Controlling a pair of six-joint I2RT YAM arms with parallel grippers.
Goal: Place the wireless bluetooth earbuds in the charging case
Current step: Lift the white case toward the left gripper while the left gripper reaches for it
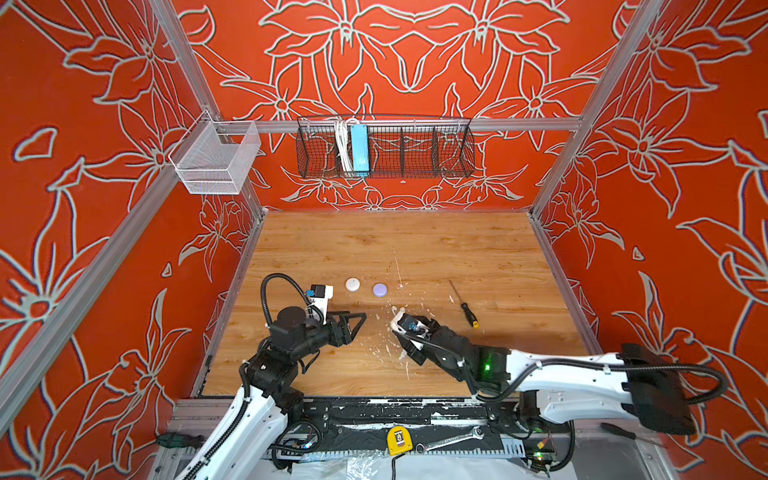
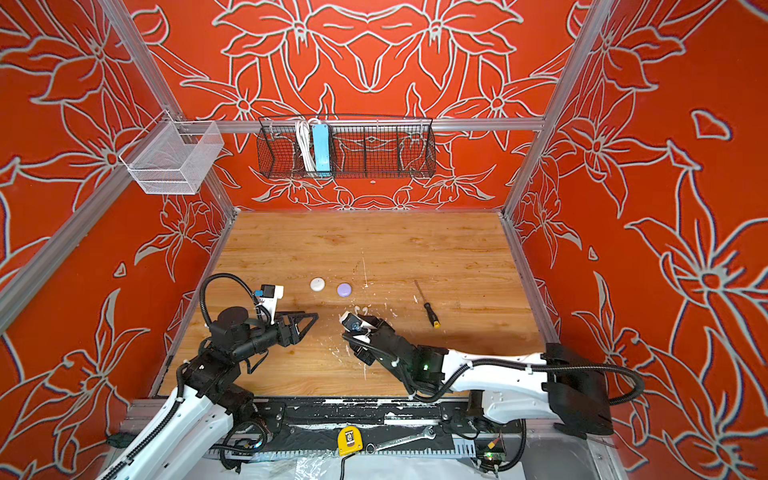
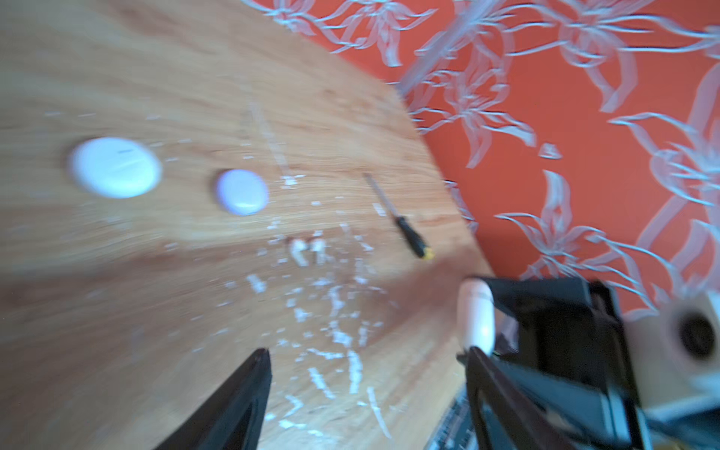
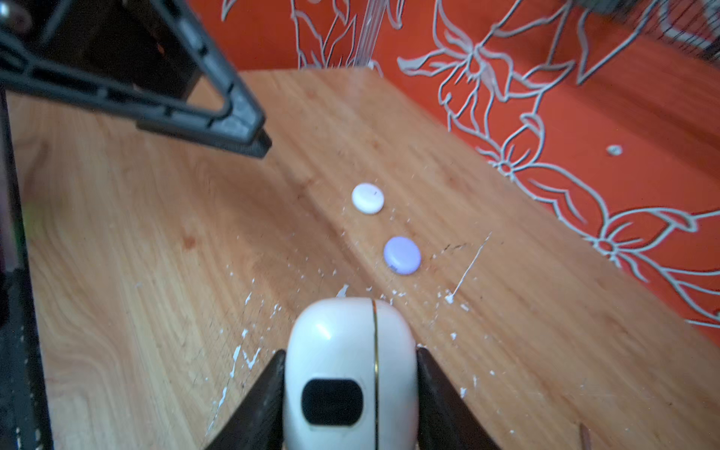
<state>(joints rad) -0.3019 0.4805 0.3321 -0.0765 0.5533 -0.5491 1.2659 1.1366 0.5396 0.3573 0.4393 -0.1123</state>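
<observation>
We have the white charging case [image 4: 350, 374] pinched between the two fingers of the right gripper [image 4: 350, 352], one finger flat against each side. A gold seam line runs down its shell, and from that seam we judge the lid to be shut, though no hinge shows. The left gripper [image 3: 366, 352] hangs near it with its fingers spread and nothing between them. The step in hand, as we read it, is to get the case open and then fetch an earbud. For that we want a square, firm right grip, because the smooth, rounded shell could twist or slip out if the left pushes on the lid off-centre. We should bring one left fingertip to the seam edge and lever gently rather than pry. The earbuds [image 3: 299, 249] lie on the wooden table [image 4: 156, 253], two of them side by side, near the lavender round case [image 1: 380, 289] and just beyond the held case, well apart from the screwdriver [image 1: 465, 305]. They are tiny, white and stemmed, with a darker touch at one end, and much smaller than the lavender case or the white round case [image 1: 352, 284] beside it. White paint flecks [image 3: 335, 304] are scattered all around them and the left wrist view is blurred, so we must pick by shape: raised and rounded, not flat. We should close on a stem from above, slowly, since so light a piece will likely skid.
</observation>
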